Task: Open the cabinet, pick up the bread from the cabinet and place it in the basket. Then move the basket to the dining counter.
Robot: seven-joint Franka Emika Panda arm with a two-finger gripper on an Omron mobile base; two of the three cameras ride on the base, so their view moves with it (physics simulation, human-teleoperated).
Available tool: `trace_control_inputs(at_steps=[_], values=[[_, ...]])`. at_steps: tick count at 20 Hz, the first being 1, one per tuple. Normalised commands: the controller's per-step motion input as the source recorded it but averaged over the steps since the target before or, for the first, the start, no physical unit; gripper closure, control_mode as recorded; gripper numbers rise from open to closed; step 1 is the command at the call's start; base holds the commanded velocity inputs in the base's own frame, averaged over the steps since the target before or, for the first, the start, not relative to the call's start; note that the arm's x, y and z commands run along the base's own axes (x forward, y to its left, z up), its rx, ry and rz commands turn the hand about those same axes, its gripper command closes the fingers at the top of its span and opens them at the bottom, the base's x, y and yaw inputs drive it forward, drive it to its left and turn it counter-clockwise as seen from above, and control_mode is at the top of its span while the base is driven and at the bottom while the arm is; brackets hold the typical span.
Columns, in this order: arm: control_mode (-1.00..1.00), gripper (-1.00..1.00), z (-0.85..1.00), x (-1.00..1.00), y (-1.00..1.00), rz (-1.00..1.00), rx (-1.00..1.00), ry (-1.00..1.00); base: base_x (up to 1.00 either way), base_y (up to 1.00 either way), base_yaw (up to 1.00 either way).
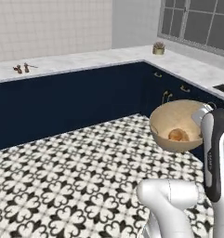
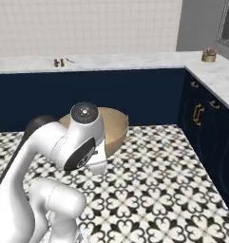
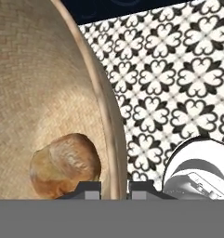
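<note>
The tan basket (image 1: 171,118) hangs tilted above the patterned floor, its rim caught between the jaws of my gripper (image 3: 115,189), which is shut on it. The golden-brown bread (image 3: 64,162) lies on the woven bottom of the basket (image 3: 34,79), near the gripped side; the bread (image 1: 178,135) also shows inside the bowl. My arm covers much of the basket (image 2: 115,128) in the right base view. The dining counter (image 1: 62,65), marble over a plain navy front, runs along the back wall (image 2: 111,61), well apart from the basket. The cabinet is on the right side.
Navy drawers with brass handles (image 1: 167,95) line the right side under a marble counter (image 2: 215,76). A small potted plant (image 1: 158,48) sits in the corner. Small brown items (image 1: 21,68) lie on the back counter. Open tiled floor (image 1: 62,176) spreads to the left.
</note>
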Motion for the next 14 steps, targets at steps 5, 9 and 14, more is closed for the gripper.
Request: trace_control_inputs(at_steps=[5,9,14], values=[[1.00,1.00,0.00,0.00,0.00,0.00,0.00,0.00,1.00,-0.22,0.32],[1.00,1.00,0.00,0.00,0.00,0.00,0.00,0.00,1.00,-0.14,0.03],[1.00,1.00,0.00,0.00,0.00,0.00,0.00,0.00,1.00,0.00,0.44]])
